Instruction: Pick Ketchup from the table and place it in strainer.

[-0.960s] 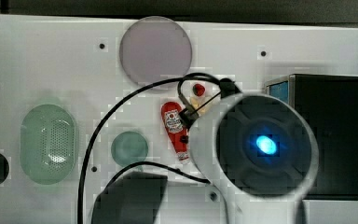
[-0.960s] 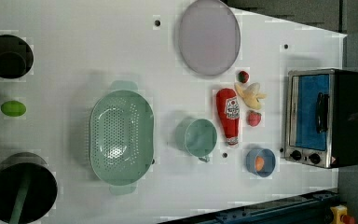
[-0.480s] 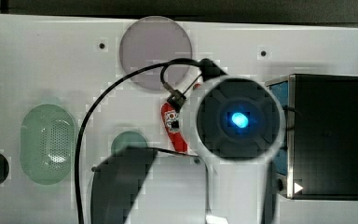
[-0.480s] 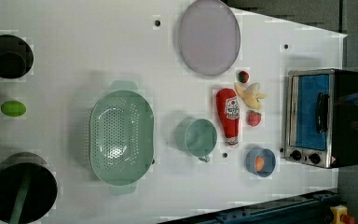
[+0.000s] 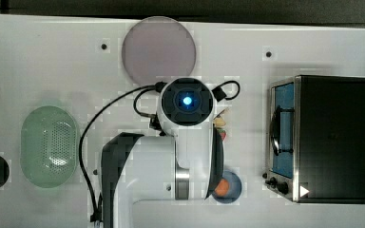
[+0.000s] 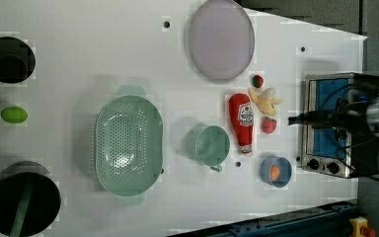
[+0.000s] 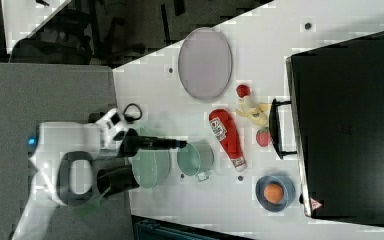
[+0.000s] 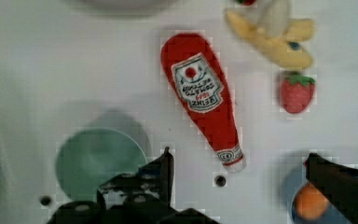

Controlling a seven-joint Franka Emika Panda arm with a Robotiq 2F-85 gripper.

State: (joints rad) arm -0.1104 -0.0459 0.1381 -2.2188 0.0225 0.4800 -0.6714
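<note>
The Ketchup (image 8: 203, 95), a red soft bottle with a white label, lies flat on the white table (image 6: 79, 49), between a green cup (image 6: 208, 144) and a strawberry (image 6: 269, 125). It also shows in the left view (image 6: 242, 121) and the right view (image 7: 226, 135). My gripper (image 8: 237, 156) hangs open above the bottle's cap end, holding nothing, with one dark finger (image 8: 163, 170) over the cup's side and the other over a blue bowl. In the top view my arm (image 5: 186, 100) hides the bottle. The strainer (image 6: 128, 143), a pale green perforated oval basket, sits beyond the cup, on the left view's left.
A grey-lilac plate (image 6: 221, 39) lies beyond the bottle's wide end. A banana (image 6: 265, 100) and a second strawberry (image 6: 257, 80) lie close by. A blue bowl (image 6: 275, 172) holds an orange ball. A toaster oven (image 6: 328, 123) stands at the left view's right. Dark pots (image 6: 9, 59) line the left view's left edge.
My arm has swung left and up in the top view and now covers the Ketchup there. It has come into the left view from the right. Nothing on the table moved.
</note>
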